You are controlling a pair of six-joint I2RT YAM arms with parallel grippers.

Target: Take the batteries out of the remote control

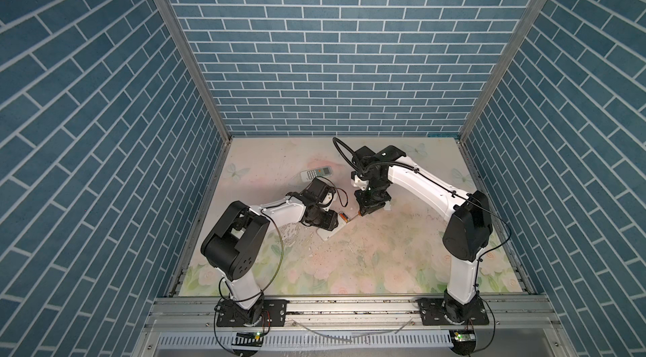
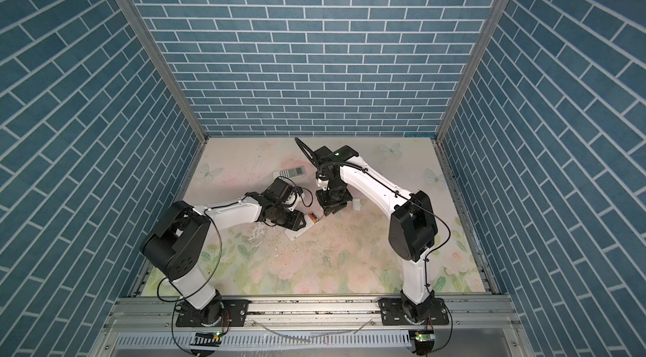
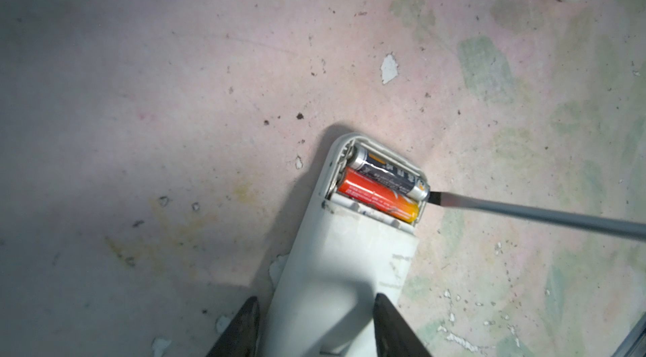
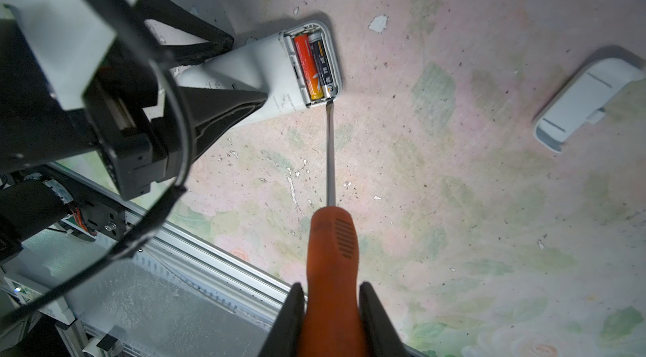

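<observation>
Tabletop, floral print, worn, three items on it.

Flat tabletop covered in a pale pink-and-green flower and butterfly print, seen in both top views; the print is speckled with dark flecks, and a flaked, scuffed patch shows white left of centre. A white remote lies left of centre at mid depth, back side up, battery bay uncovered at its right end. A second remote lies farther back, buttons up, apart from the first. A white battery cover lies just right of centre, clear of both remotes.
</observation>
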